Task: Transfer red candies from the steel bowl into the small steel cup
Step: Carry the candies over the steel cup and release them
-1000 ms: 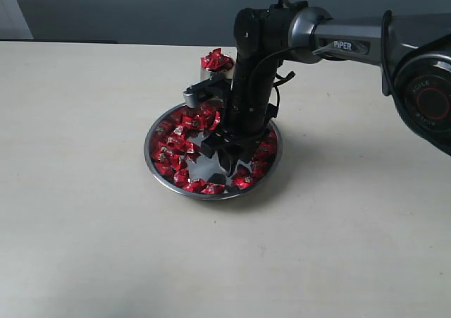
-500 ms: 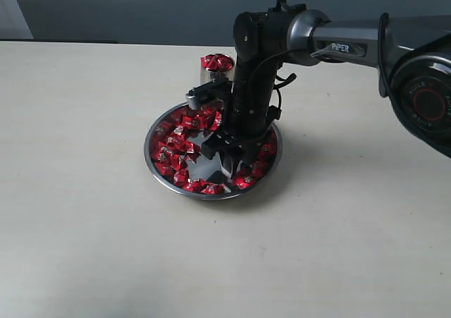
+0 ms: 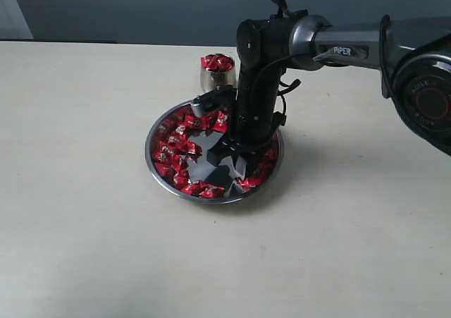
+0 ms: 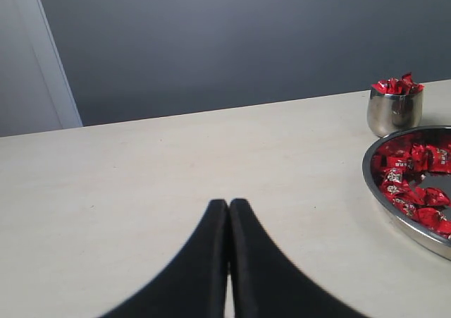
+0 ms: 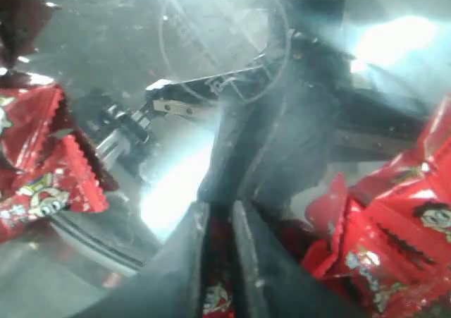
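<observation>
Step in hand: the pick. The right claw (image 3: 224, 161) is down inside the steel bowl (image 3: 201, 170), over the bare patch of its floor, with red candies (image 3: 175, 149) banked round it.
Right claw, grip: the fingers (image 5: 189, 261) stand almost together, leaving only a narrow slot. A red candy (image 5: 215, 298) sits in that slot, so I judge it pinched, though how firmly is not clear.
Left claw (image 4: 227, 216): closed, tips touching, nothing between them, high over the bare counter (image 4: 141, 184) and well apart from the bowl.
Small steel cup (image 3: 212, 82): upright on the counter just behind the bowl's far rim, already heaped with red wrappers above its lip.
Candies left: many, mostly in the bowl's left half and along the near rim.
Next move: a straight lift so that neighbouring wrappers drop away, then a carry over the far rim to the cup and a release low over the heap.
Risk: the cup looks overfull, so a candy set on the mound may roll off onto the counter. Slick foil could also slip from so narrow a pinch.
</observation>
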Controlling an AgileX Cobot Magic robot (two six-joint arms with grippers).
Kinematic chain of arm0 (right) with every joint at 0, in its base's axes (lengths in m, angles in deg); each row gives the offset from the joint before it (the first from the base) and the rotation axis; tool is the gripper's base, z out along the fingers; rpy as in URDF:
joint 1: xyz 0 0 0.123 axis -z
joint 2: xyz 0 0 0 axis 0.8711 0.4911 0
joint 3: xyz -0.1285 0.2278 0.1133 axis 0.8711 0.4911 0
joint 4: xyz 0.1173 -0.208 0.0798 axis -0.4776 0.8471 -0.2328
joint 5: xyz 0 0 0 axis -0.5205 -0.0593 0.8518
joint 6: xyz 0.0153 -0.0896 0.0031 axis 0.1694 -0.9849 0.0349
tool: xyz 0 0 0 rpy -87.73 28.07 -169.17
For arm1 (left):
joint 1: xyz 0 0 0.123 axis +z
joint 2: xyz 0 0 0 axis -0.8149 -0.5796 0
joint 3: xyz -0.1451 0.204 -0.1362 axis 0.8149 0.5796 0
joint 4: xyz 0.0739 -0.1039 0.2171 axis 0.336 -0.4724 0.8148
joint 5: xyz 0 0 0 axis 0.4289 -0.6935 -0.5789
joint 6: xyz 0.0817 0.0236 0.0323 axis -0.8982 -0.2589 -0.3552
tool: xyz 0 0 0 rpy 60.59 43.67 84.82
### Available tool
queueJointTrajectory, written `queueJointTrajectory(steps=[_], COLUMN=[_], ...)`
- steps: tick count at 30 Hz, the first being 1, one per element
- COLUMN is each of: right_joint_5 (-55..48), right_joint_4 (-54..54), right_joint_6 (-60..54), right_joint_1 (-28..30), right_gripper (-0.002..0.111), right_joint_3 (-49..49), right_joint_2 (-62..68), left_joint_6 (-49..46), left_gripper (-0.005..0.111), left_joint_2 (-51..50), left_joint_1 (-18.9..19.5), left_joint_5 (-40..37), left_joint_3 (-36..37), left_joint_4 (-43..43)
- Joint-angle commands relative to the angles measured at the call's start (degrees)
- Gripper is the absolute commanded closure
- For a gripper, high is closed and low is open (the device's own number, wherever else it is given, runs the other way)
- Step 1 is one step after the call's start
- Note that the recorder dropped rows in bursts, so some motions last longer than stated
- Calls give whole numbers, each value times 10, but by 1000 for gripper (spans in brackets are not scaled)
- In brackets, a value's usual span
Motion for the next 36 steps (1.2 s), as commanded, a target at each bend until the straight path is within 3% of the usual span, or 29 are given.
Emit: queueJointTrajectory(steps=[1, 15, 29, 36], right_joint_5=[-3, 6, 338, 413], right_joint_4=[5, 35, 131, 137], right_joint_6=[-15, -14, 44, 45], right_joint_1=[0, 2, 3, 4], right_gripper=[109, 109, 109, 109], right_joint_3=[-2, -103, -143, -143], right_joint_2=[-2, -29, -30, -25], left_joint_6=[2, 2, 2, 2], left_gripper=[106, 106, 106, 106], left_joint_2=[3, 3, 3, 3], left_joint_1=[-4, -4, -4, -4], left_joint_5=[3, 3, 3, 3], left_joint_3=[1, 1, 1, 1], left_joint_4=[-2, -2, -2, -2])
